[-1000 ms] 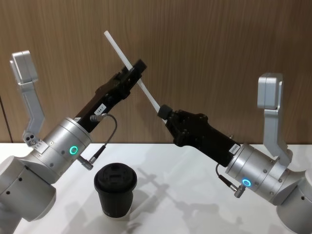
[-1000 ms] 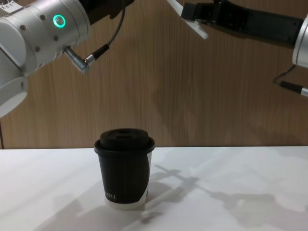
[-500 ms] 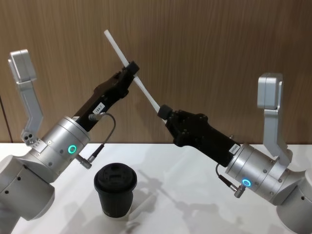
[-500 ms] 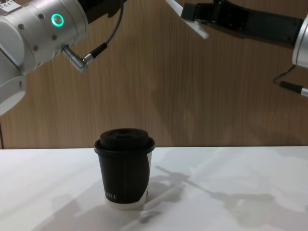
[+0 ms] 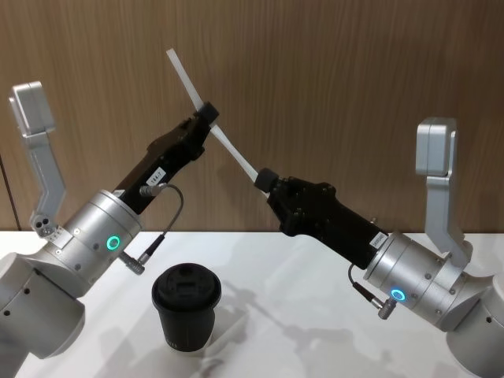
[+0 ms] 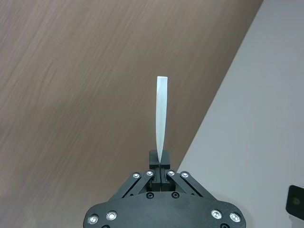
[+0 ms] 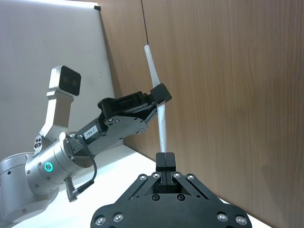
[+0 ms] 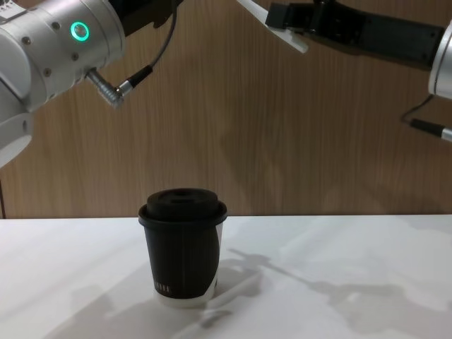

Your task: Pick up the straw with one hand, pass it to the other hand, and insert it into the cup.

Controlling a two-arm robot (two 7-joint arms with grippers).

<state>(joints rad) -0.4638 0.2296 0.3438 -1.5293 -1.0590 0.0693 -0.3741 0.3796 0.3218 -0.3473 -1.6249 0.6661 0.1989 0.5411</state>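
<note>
High above my smooth white tabletop [image 5: 315, 339], both matte-black grippers pinch the thin, flat white straw [image 5: 186, 76]: the left gripper [image 5: 208, 115] mid-length, the right gripper [image 5: 264, 179] at its lower end. The dome-lidded black paper cup [image 5: 187, 309] stands below, near left, against wood-grain panelling [image 5: 339, 79].

Cup [image 5: 187, 307]: on table [image 5: 315, 315], left of centre.
Straw [image 5: 232, 150]: high above table, slanting between grippers.
Left gripper [image 5: 206, 116]: around straw's upper part.
Right gripper [image 5: 265, 179]: at straw's lower end.

White straw [image 5: 232, 146]; black cup [image 8: 182, 247], white base rim; black left end effector [image 5: 209, 113] and right end effector [image 5: 265, 178]; white counter [image 8: 353, 268]; brown wood-grain wall [image 5: 354, 79].
</note>
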